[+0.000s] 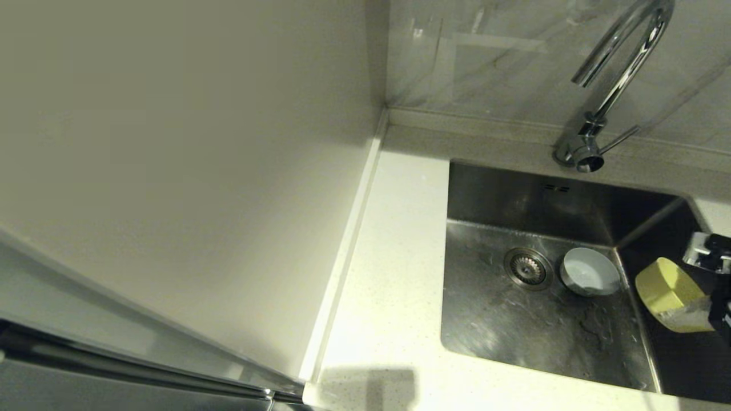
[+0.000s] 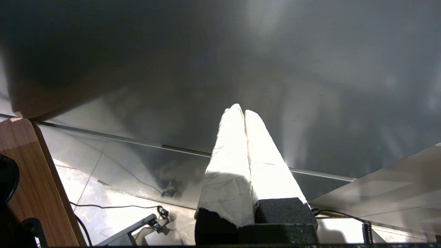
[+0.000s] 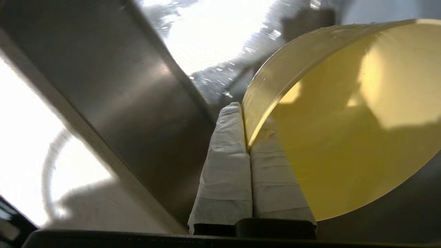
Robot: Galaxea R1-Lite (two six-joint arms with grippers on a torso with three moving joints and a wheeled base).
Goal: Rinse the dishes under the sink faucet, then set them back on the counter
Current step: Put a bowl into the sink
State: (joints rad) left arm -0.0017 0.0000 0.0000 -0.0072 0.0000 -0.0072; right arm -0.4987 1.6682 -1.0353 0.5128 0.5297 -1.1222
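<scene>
Right gripper (image 3: 245, 137) pinched the yellow-green bowl (image 1: 668, 291) by its rim, tilted over the sink (image 1: 542, 325). Grey-blue bowl (image 1: 589, 271) sat beside the drain (image 1: 527, 267). Left gripper (image 2: 243, 113) was closed, empty

no readable text, no labels, no brands, no numbers

Yellow-green bowl (image 1: 669, 292) tilted on side, lifted off floor at sink's right wall; grey-blue bowl (image 1: 590, 270) upright on wet steel sink (image 1: 514, 319) floor, just beside round drain (image 1: 527, 268); chrome gooseneck faucet (image 1: 605, 85) behind basin; white speckled counter (image 1: 394, 262) left of sink.
</scene>
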